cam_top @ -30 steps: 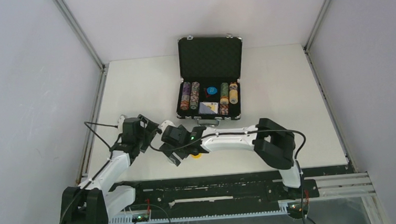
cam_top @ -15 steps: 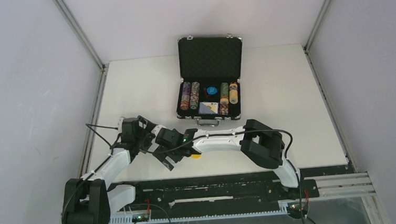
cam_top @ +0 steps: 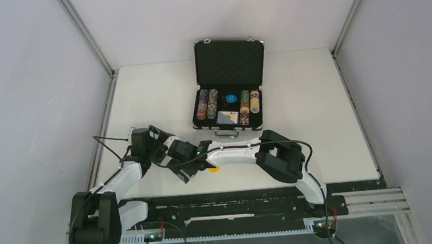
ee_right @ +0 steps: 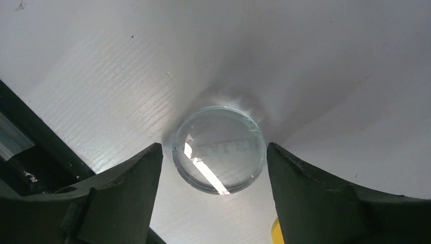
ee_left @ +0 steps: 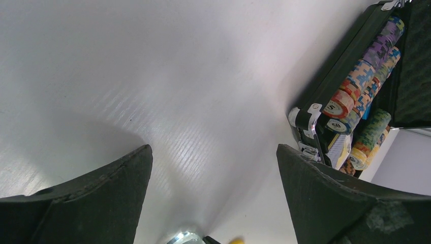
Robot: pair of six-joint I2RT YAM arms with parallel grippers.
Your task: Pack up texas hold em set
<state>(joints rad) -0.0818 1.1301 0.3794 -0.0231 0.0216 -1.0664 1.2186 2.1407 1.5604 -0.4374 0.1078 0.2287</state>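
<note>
The black briefcase point(cam_top: 229, 61) stands open at the back of the table, holding rolls of poker chips point(cam_top: 206, 103), a card deck point(cam_top: 228, 117) and a blue token point(cam_top: 231, 98). A clear token point(ee_right: 219, 149) lies flat on the table between the fingers of my right gripper point(ee_right: 213, 147), which is open, with a small gap on each side. A yellow token point(ee_right: 277, 231) lies just beside the right finger and shows by that gripper from above point(cam_top: 215, 169). My left gripper point(ee_left: 213, 148) is open and empty, just left of the right gripper point(cam_top: 183, 165). The briefcase point(ee_left: 325, 96) is ahead on its right.
The black rail point(cam_top: 236, 204) with the arm bases runs along the near table edge, close behind both grippers. Grey walls and metal frame posts point(cam_top: 84, 33) close in the left and right sides.
The right arm has slid left, bringing its gripper over the clear token, and its fingers have narrowed a little. The left gripper has barely shifted.
</note>
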